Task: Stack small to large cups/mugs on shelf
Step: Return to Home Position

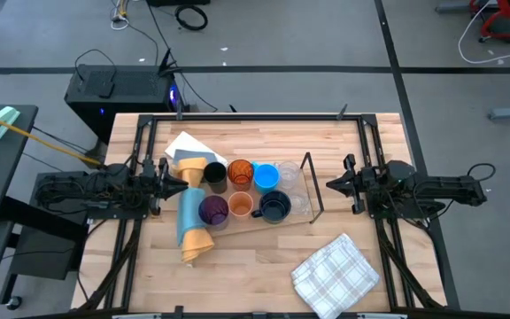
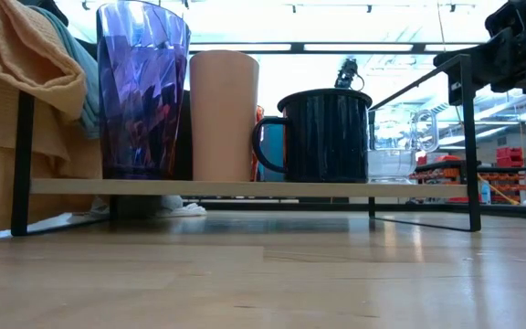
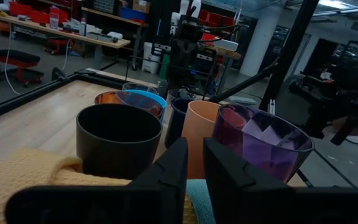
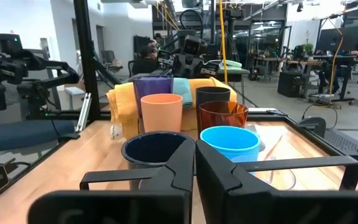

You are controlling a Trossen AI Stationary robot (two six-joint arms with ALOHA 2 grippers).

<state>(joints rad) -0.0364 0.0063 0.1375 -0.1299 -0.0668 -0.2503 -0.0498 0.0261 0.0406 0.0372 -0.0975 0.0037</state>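
Note:
Several cups stand in two rows on the low black-rod shelf (image 1: 309, 177) at the table's middle. The far row holds the black cup (image 1: 215, 175), the amber cup (image 1: 240, 172), the blue cup (image 1: 266, 178) and a clear glass (image 1: 288, 172). The near row holds the purple tumbler (image 1: 213, 210), the peach cup (image 1: 241, 206), the dark handled mug (image 1: 274, 206) and a clear glass (image 1: 298, 203). They rest on the shelf's pale board (image 2: 245, 187). My left gripper (image 1: 182, 184) is slightly open, at the shelf's left end. My right gripper (image 1: 330, 184) is shut, just right of the shelf.
A rolled yellow-and-blue cloth (image 1: 193, 226) lies along the shelf's left end, under my left gripper. A white sheet (image 1: 184, 146) lies behind it. A checked towel (image 1: 335, 270) lies at the near right. The black table frame (image 1: 237, 115) runs along the far edge.

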